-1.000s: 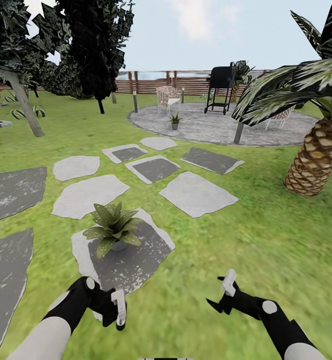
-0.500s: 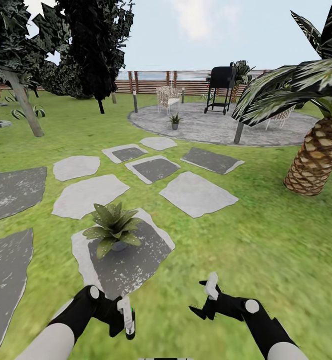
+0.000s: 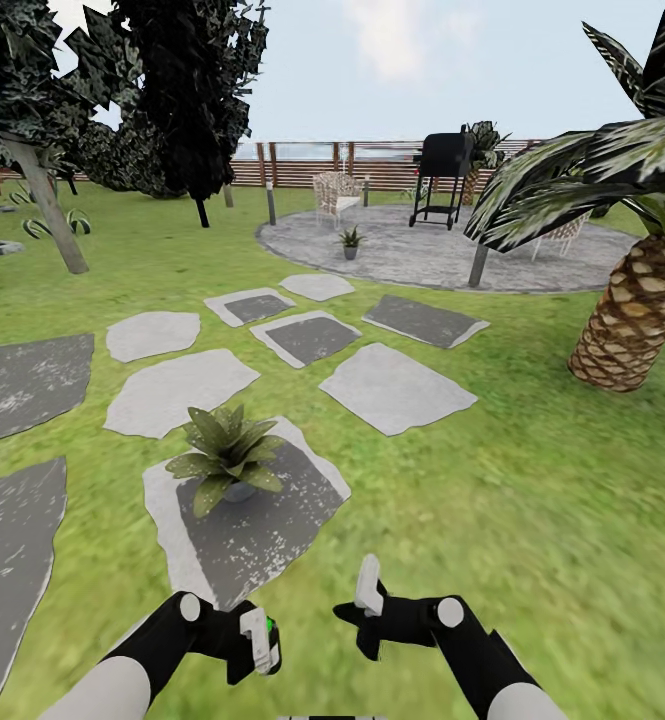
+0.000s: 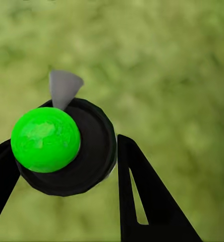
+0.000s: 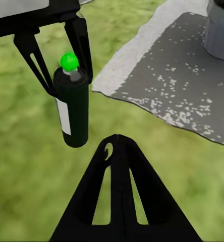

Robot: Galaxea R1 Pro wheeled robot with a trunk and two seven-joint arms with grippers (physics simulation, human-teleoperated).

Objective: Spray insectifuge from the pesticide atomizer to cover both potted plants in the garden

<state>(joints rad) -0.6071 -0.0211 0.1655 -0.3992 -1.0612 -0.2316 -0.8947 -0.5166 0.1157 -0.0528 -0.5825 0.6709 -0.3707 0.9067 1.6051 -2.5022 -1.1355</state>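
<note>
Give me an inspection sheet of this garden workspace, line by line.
Surface: green lawn with grey stepping stones.
Job's things: pesticide atomizer held above the grass; one potted plant on the near stone, another potted plant on the round patio.
Clutter: nothing seen.
Grippers: left gripper shut on the atomizer; right gripper beside it, fingers together, empty.
Cables: nothing seen.
Surroundings: palm trunk, black grill, chairs, wooden fence, dark trees.
</note>
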